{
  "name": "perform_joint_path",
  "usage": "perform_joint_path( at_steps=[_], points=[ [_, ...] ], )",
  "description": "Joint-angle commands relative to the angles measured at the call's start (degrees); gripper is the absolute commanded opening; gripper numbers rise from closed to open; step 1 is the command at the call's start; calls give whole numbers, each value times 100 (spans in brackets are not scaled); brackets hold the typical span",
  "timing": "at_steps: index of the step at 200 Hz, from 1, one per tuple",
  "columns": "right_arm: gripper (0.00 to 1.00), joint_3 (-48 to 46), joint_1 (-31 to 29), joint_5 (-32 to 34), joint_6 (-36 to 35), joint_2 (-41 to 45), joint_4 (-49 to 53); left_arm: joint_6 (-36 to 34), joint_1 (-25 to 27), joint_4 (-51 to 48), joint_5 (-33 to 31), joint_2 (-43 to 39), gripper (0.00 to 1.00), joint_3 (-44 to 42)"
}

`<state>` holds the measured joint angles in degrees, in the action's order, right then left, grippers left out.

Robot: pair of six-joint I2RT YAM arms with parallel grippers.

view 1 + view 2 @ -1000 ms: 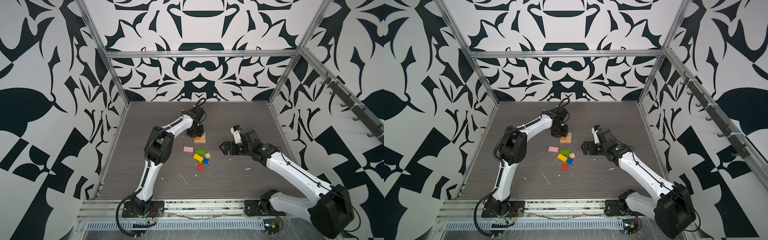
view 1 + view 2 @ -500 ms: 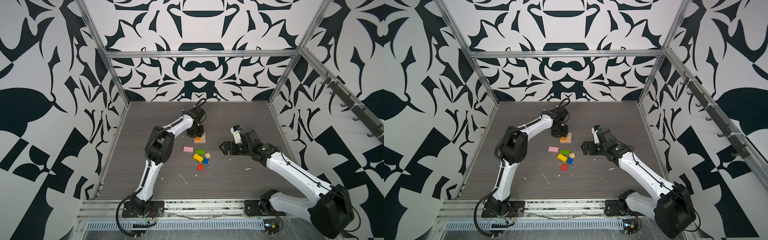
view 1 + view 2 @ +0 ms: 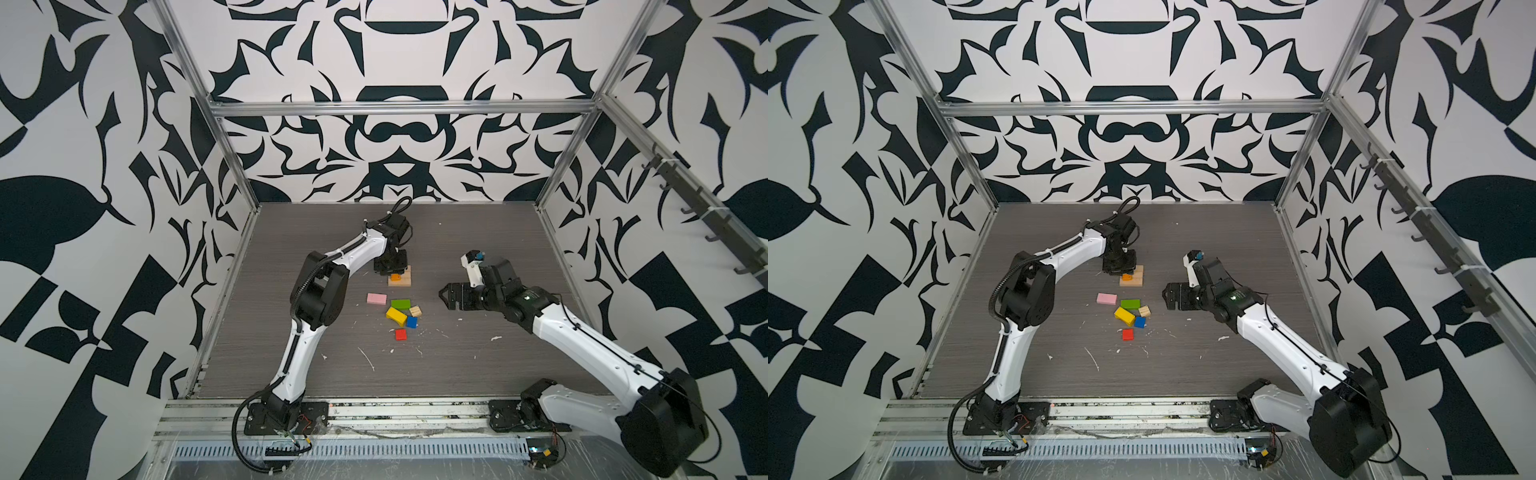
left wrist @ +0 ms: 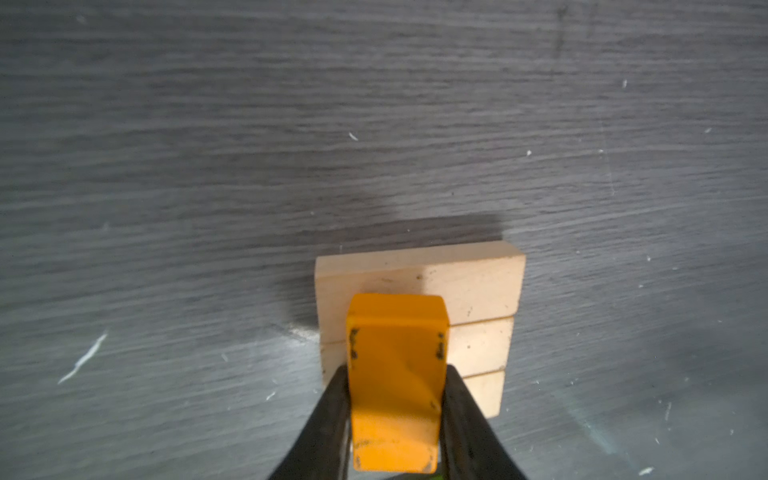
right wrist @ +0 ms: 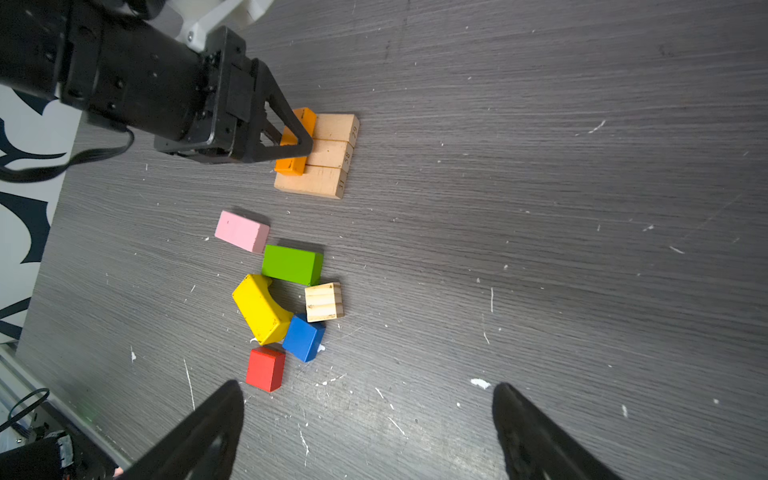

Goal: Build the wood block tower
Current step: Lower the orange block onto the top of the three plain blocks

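Wood blocks for the tower are split between a started base and a loose cluster. Three tan bars [image 5: 330, 156] lie side by side, touching, on the tabletop [image 5: 540, 208] and make a flat square base. The orange block [image 4: 395, 374] lies crosswise over all three, along the end opposite their numbered ends. Laid that way it likely ties the bars together and leaves the other half of the base free, probably for the pink block [image 5: 242, 231]. Whether it rests fully on the bars or hangs a hair above them, I cannot tell.

The left jaws reach down over the base and are clamped on the orange block, pressing its two long sides, with its far end sticking out past their tips. Gripping across the narrow width seems meant to keep the block square to the bars while it is set down.

The right jaws stand wide apart with nothing between them. They are well apart from the base, off toward the numbered ends, apparently keeping clear of the placement.

The pink block lies near the base. Farther from the base come the green block [image 5: 292, 264], the plain cube [image 5: 323, 301], the yellow block [image 5: 261, 309] touching the blue square [image 5: 303, 337], and last the red square [image 5: 266, 369].
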<state>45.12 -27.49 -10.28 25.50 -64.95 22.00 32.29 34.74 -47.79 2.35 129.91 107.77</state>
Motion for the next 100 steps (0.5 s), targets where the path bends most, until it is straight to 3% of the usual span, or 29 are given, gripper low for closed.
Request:
perform_joint_path(
  at_steps=[1, 100],
  points=[
    [97, -12, -38, 4, -30, 18, -124, 74, 6, -228, -65, 127, 37, 121],
    [97, -28, -37, 0, -18, 8, -145, 110, 6, -239, -83, 114, 47, 114]
  ],
)
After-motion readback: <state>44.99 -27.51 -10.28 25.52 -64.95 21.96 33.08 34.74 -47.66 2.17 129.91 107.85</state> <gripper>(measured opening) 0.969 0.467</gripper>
